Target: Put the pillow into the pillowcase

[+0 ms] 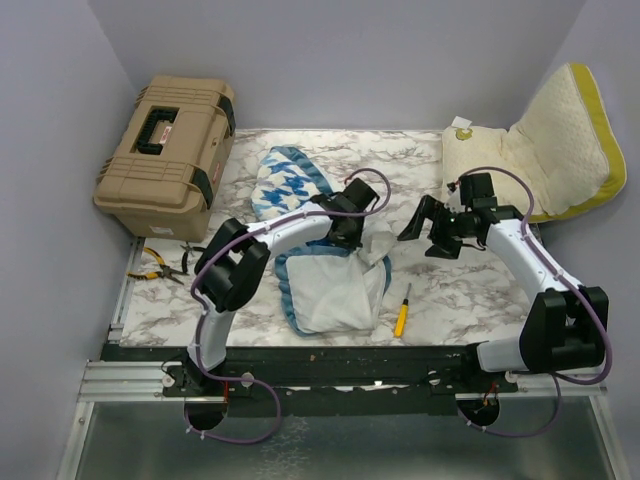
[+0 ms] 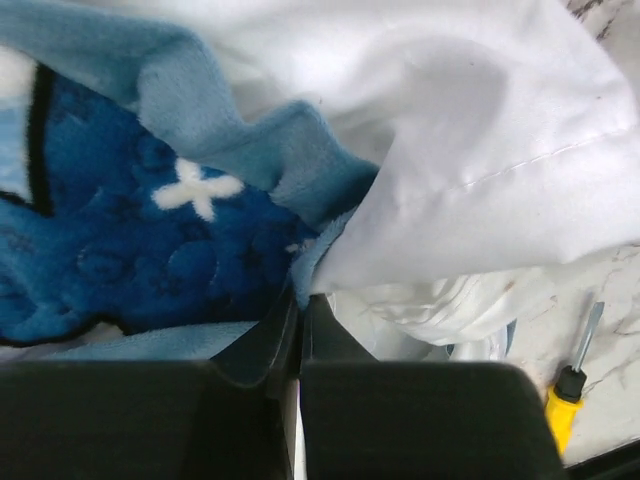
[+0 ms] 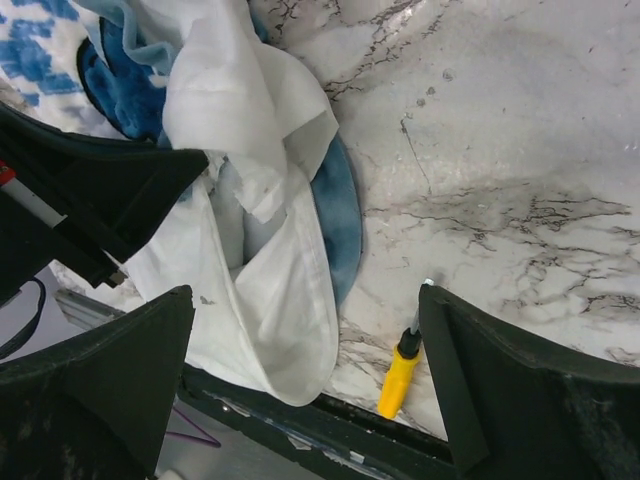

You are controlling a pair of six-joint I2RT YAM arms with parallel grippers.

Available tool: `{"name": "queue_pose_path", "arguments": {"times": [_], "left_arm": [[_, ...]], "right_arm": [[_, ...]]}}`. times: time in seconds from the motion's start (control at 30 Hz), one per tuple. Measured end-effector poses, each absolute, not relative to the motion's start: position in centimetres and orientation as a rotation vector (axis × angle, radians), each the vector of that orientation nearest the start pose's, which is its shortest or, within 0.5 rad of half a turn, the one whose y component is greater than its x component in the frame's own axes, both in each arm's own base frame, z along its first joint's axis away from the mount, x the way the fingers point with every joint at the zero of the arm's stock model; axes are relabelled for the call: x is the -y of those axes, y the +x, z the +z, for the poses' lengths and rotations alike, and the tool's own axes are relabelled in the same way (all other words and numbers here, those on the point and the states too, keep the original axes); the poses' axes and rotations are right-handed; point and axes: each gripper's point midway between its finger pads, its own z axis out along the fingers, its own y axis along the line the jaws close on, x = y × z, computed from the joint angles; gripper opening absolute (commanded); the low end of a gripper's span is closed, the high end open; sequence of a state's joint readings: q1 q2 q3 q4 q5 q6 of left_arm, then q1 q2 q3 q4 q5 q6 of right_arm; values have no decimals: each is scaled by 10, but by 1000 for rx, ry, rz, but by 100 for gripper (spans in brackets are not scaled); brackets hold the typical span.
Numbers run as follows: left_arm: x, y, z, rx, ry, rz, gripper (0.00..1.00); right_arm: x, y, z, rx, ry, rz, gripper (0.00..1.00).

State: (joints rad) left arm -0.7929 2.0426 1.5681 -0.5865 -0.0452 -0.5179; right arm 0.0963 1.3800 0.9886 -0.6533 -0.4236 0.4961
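In the top view, the pillowcase (image 1: 320,285) is seen crumpled at the centre of the marble worktop (image 1: 460,290) with its white inside turned up. The left pincer (image 1: 350,235) is set on its upper right edge, the right pincer (image 1: 430,235) is spread open just right of it, and the pillow (image 1: 540,150) is propped in the upper right corner. In the left wrist view, the left pincer (image 2: 298,320) is shown clenched on a fold of the pillowcase (image 2: 180,250) at lower centre, where blue trim meets white lining, and a screwdriver (image 2: 568,390) is seen at lower right. In the right wrist view, the right pincer (image 3: 305,340) is seen released and grasping nothing, with the pillowcase (image 3: 260,200) at upper left and the screwdriver (image 3: 400,375) at bottom centre.
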Motion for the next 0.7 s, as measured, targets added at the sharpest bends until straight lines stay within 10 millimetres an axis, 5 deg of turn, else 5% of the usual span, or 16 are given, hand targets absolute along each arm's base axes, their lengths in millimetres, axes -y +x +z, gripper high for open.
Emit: {"name": "queue_pose_path", "arguments": {"times": [0.2, 0.27, 0.4, 0.5, 0.7], "left_arm": [[320, 349, 96, -2593, 206, -402, 0], [291, 361, 122, -2546, 91, -423, 0], [192, 369, 175, -2409, -237, -431, 0], [128, 351, 202, -2295, -444, -409, 0], [95, 292, 223, -2191, -574, -430, 0]], "right_arm": [[-126, 293, 118, -2652, 359, 796, 100], [-132, 295, 112, -2674, 346, 815, 98], [-154, 296, 101, -2722, 278, 872, 98], [-175, 294, 92, -2760, 213, 920, 98], [-214, 290, 59, -2867, 151, 996, 84]]}}
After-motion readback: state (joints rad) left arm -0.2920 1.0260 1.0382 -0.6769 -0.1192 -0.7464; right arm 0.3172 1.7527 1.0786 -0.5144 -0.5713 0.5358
